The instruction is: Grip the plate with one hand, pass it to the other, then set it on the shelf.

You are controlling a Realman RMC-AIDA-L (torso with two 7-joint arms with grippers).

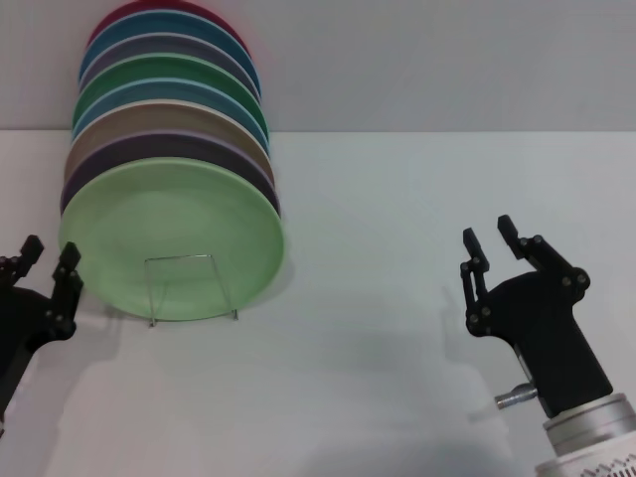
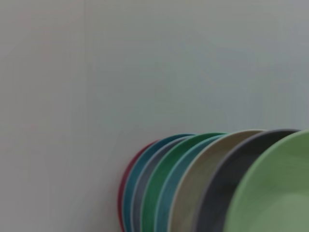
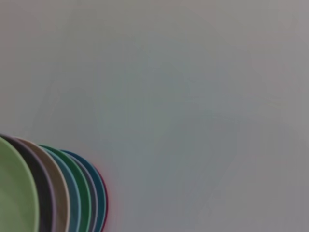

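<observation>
The plate (image 1: 174, 238) stands nearly upright on the shelf (image 1: 191, 289), at the front of a row of plates (image 1: 169, 99) that lean one behind another toward the back wall (image 1: 447, 60). The shelf's wire front bracket crosses the plate's lower rim, and the shelf rests on the white worktop (image 1: 378, 348). Behind the plate, in order, the row shows a dark purple, a tan, a blue, a darker green, a grey-lilac, a teal and a red plate. The left tool (image 1: 47, 260) sits low at the left edge of the head view, just beside the plate's left rim but not touching it; its two fingers stand apart and hold nothing. The right tool (image 1: 489, 238) is well apart from the row, on the right side of the worktop, with its fingers likewise spread and empty, above its black body and silver wrist (image 1: 586, 432). The left wrist view shows the plate (image 2: 275, 193) and the rims of the row; the right wrist view shows part of the plate's face with the same row beside it. Neither wrist view shows its own fingers.
</observation>
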